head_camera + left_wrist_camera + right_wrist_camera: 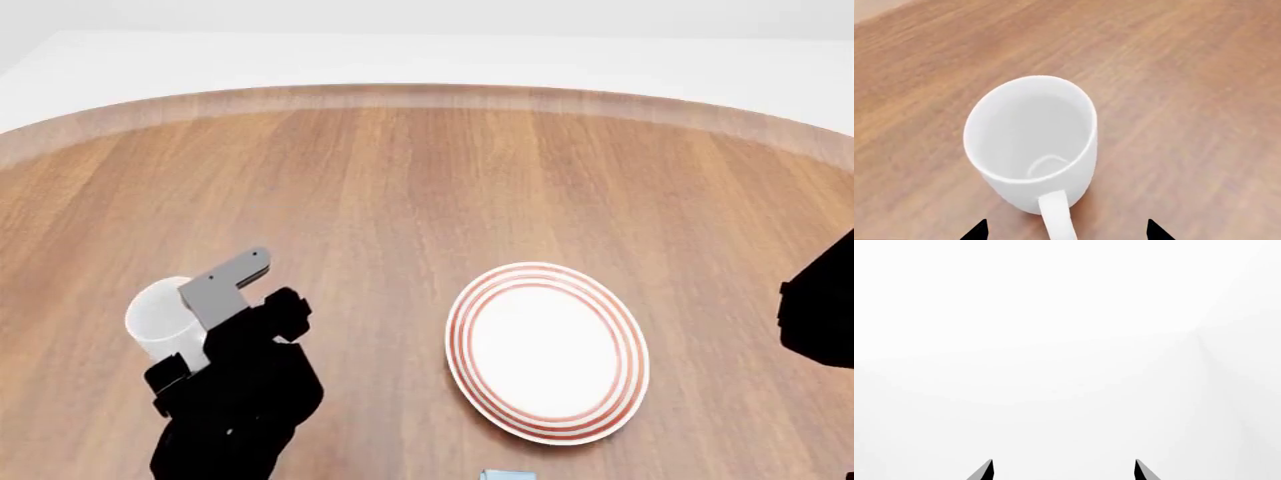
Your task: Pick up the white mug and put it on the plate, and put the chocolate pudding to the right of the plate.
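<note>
Wood table point(441, 170); left end effector point(1066, 231) spread, straddling white mug point(1031, 140) handle.

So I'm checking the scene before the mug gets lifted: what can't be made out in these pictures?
- White mug: head view, the left arm covers its handle side; the left wrist view cuts off the handle's end.
- Chocolate pudding: head view, only a sliver shows at the bottom edge, near the plate.
- Right gripper: right wrist view, only the fingertips show against blank white.
- Left gripper: the same in the left wrist view.
</note>
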`<state>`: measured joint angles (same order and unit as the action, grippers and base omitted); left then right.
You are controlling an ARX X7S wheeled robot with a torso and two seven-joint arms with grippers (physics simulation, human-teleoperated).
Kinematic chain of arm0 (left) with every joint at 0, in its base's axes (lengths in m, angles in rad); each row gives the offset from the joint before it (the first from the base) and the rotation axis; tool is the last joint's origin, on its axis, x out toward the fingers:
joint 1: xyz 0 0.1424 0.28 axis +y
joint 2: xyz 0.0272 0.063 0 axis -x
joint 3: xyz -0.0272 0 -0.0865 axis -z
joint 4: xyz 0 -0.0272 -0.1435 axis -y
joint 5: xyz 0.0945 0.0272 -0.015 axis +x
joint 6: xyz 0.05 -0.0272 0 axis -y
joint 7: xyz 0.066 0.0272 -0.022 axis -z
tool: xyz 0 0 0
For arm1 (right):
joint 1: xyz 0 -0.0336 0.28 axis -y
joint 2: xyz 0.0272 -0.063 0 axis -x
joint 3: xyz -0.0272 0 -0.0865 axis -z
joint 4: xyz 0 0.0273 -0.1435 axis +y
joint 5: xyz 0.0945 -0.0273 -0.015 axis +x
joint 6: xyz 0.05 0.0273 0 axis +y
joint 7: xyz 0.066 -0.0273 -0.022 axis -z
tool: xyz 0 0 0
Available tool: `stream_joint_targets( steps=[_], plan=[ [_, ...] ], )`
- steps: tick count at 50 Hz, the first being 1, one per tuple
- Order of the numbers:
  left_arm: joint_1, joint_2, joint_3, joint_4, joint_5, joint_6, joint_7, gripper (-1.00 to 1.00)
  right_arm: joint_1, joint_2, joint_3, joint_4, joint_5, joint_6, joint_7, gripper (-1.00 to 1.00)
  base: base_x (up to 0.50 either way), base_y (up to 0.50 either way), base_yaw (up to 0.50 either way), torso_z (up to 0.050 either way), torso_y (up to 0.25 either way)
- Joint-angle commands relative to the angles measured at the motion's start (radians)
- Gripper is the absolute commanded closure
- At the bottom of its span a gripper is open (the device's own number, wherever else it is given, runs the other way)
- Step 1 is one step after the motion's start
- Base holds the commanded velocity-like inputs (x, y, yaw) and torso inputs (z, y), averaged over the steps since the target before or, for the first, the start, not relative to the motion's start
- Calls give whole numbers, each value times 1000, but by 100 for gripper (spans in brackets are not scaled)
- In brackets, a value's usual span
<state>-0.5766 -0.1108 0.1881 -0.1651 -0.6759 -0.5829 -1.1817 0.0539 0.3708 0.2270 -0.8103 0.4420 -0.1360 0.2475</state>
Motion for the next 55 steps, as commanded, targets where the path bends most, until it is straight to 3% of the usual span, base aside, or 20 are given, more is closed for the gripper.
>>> stream_joint_targets(
  steps=[1,30,31,55],
  plan=[
    [10,10,-16,-36,16,24,41,-100,-1,-13,21,-4,-22,0,-19,-100,0,0,0,0,0],
    [-3,2,-2,-137,9,72,76,-100,-6,-9,4,7,-29,-13,-19,-100,0,0,0,0,0],
    [-3,1,-2,-139,9,73,77,100,-6,-9,3,7,-29,-12,-19,-100,0,0,0,0,0],
    [-8,-9,12,-171,8,85,74,100,-12,-4,-14,5,-32,-14,-15,-100,0,0,0,0,0]
  ],
)
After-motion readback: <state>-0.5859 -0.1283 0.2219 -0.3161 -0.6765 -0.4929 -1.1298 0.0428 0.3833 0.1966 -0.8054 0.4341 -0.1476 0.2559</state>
